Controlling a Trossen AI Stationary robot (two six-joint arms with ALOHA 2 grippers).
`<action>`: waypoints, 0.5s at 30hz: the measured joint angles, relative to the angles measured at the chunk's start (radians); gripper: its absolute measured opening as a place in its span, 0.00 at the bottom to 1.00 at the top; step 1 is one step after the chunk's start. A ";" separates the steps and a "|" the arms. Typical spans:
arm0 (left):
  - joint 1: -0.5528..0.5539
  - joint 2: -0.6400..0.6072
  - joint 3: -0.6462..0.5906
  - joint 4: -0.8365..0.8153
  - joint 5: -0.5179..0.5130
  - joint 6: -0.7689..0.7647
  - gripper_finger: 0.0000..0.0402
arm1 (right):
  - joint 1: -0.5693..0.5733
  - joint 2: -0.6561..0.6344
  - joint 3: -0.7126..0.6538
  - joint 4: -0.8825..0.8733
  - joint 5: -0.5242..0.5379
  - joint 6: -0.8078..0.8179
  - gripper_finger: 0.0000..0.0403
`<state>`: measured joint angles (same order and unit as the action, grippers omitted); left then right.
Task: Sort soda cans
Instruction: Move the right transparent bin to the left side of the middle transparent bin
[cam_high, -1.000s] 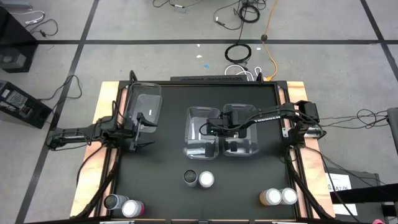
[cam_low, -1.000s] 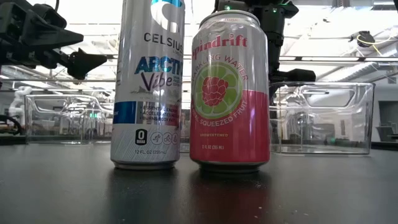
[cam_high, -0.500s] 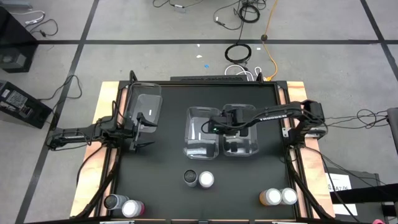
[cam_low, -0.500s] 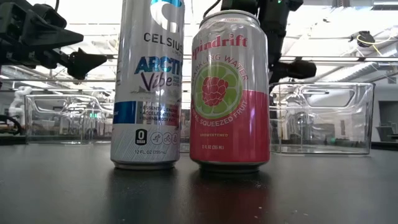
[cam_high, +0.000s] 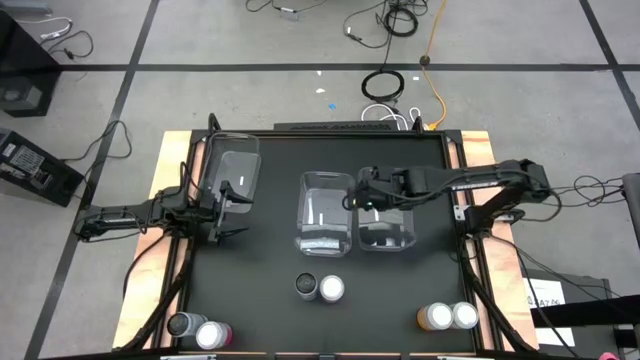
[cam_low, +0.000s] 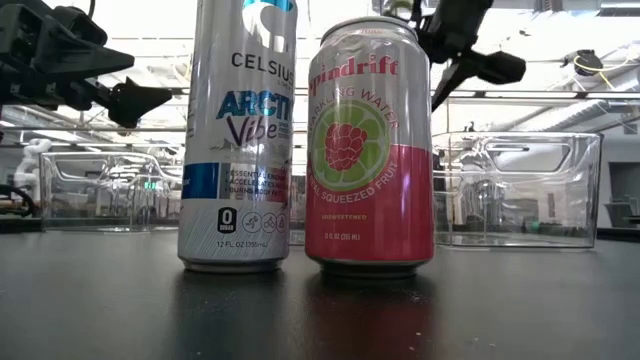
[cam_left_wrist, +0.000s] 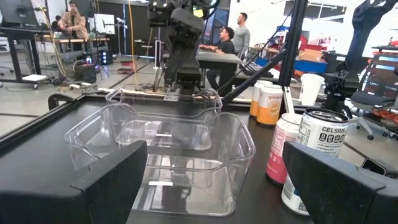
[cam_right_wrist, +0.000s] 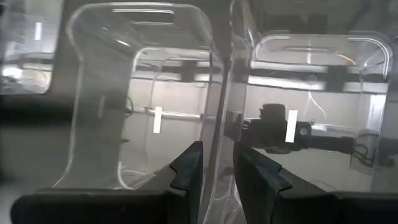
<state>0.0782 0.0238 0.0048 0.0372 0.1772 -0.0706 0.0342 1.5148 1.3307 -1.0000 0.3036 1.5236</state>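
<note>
Looking down past the right gripper (cam_right_wrist: 216, 163), its two dark fingers (cam_right_wrist: 188, 167) stand slightly apart at lower centre, straddling the touching walls of two clear bins: one (cam_right_wrist: 134, 93) fills the left, the other (cam_right_wrist: 323, 99) the right

From my screen, the table (cam_high: 260, 300) is matte black with a pale plywood border (cam_high: 150, 290). The three bins (cam_high: 325, 212) are clear plastic, catching white reflections. In the low view, the Celsius can (cam_low: 238, 135) is silver-white with blue and purple lettering and a blue band. Beside it, the Spindrift can (cam_low: 370, 145) is pink above and deeper red-pink below, carrying a lime-green circle with a red raspberry. From above, most of the can tops read silvery white; the front-right pair (cam_high: 447, 316) shows orange, and the front-left pair (cam_high: 198, 330) dark grey and magenta. Both arms and their fingers (cam_right_wrist: 186, 165) are black. The floor (cam_high: 250, 100) is grey with dark lines.
</note>
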 joint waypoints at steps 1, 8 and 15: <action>0.000 0.000 0.000 0.000 0.000 0.000 0.95 | 0.008 -0.007 0.000 -0.001 0.010 -0.001 0.20; 0.000 0.000 0.000 0.000 0.000 0.000 0.96 | 0.062 -0.029 0.000 -0.008 0.013 -0.018 0.20; 0.000 0.000 0.000 0.000 0.000 0.000 0.96 | 0.127 -0.030 0.000 -0.008 0.013 -0.018 0.20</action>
<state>0.0782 0.0241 0.0051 0.0369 0.1771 -0.0707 0.1609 1.4853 1.3308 -1.0080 0.3167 1.5056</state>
